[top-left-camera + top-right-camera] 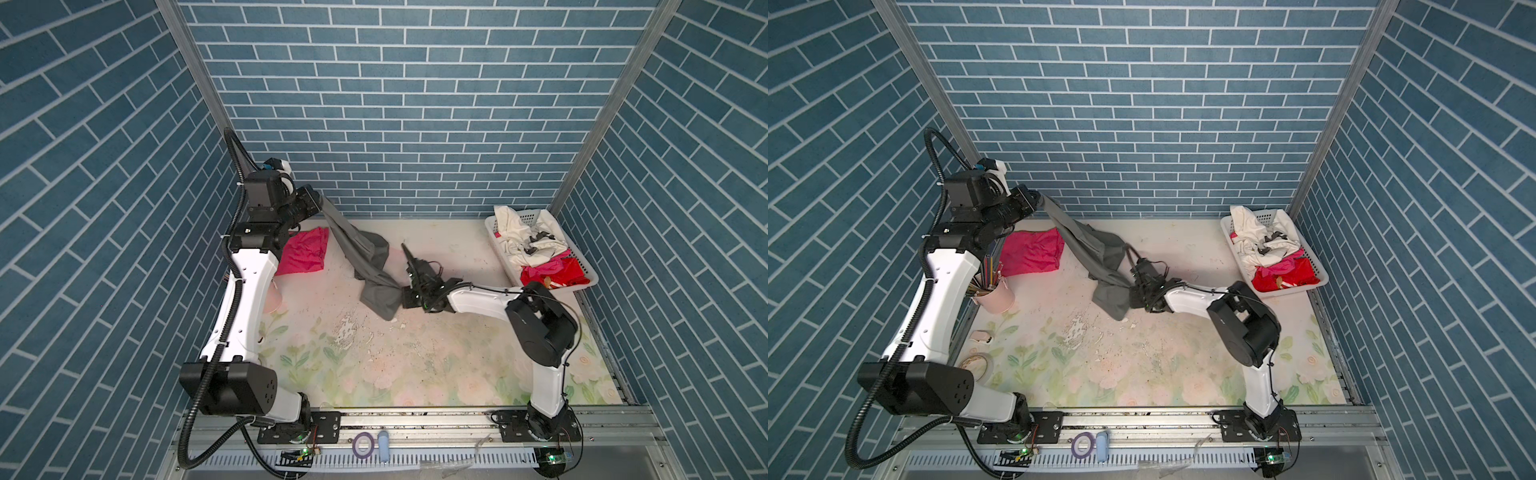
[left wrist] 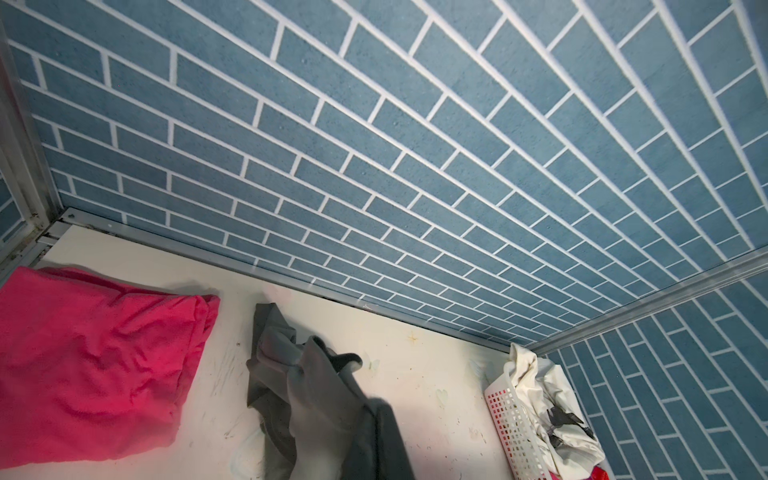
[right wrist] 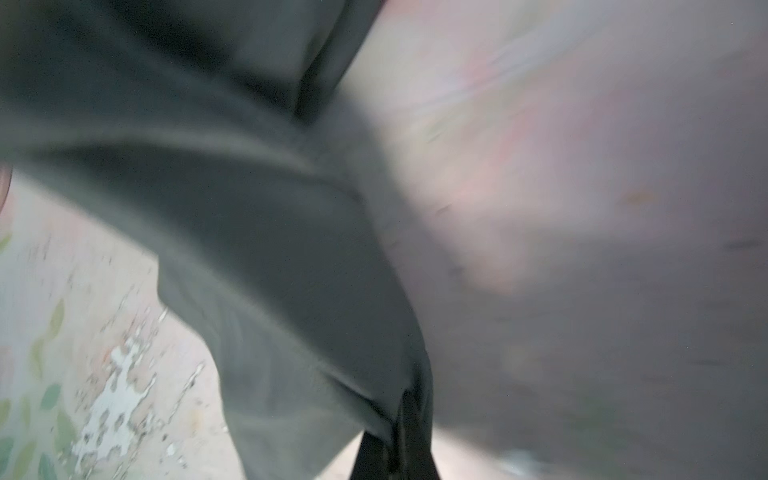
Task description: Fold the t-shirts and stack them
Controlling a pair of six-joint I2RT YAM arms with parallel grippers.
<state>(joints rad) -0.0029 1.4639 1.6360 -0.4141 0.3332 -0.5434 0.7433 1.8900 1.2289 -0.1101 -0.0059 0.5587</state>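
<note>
One grey t-shirt [image 1: 362, 254] slants (left high)

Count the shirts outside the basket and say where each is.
2. The pink shirt lies on the table at back left. The grey shirt is stretched between the left gripper and right gripper. None seems hidden.

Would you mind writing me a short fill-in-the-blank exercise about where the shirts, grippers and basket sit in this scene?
1. The left gripper holds the dark grey t-shirt ___ than the right gripper does.
2. The pink t-shirt lies loose, close to the ___ arm.
3. In both top views the white basket stands in the back ___ corner.

Missing words: higher; left; right.
</note>
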